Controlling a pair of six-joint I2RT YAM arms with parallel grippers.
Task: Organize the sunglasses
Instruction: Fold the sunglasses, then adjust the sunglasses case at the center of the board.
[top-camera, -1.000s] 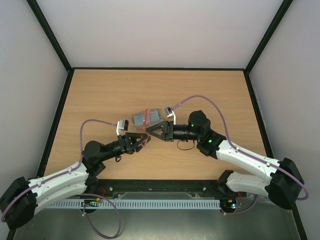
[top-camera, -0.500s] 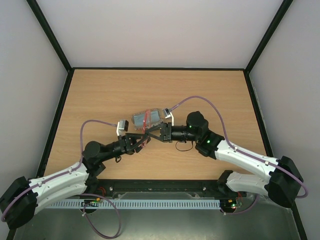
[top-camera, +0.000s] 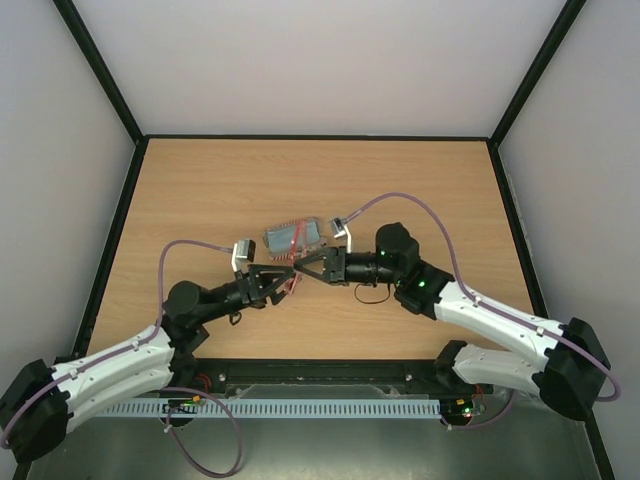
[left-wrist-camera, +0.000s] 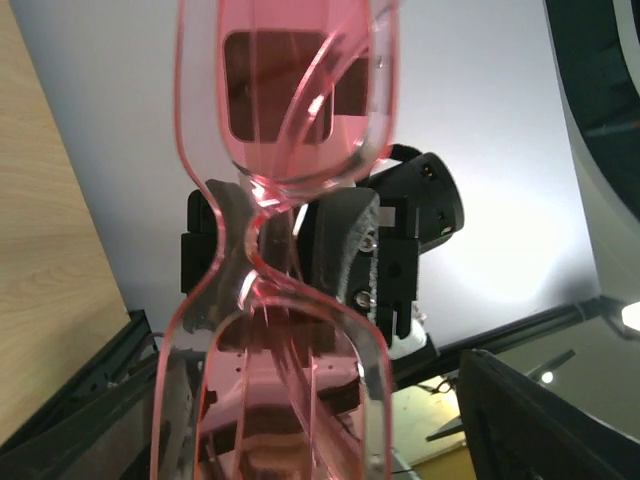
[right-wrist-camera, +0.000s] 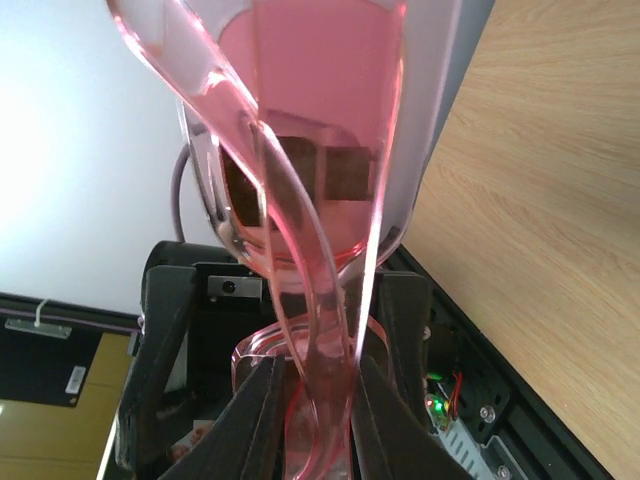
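Wood-grain worktop (top-camera: 200, 190) enclosed by white walls (top-camera: 320, 60). Just in front of the flag-print case (top-camera: 295, 236), from the left: left claw (top-camera: 281, 277) released, jaws spread; red sunglasses (right-wrist-camera: 320, 120); right claw (top-camera: 305, 270) clenched on their folded temples.

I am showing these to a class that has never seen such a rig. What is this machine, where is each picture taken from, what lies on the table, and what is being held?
These are two robot arms bolted at the near edge of a wooden table. Each arm ends in a two-finger gripper. The wide picture looks down from above and behind the arms. The two close-ups come from small cameras on their wrists. On the table lies an oblong case with a flag print. The right gripper pinches a pair of translucent red sunglasses, held up between the arms. The left gripper faces it with its jaws apart.
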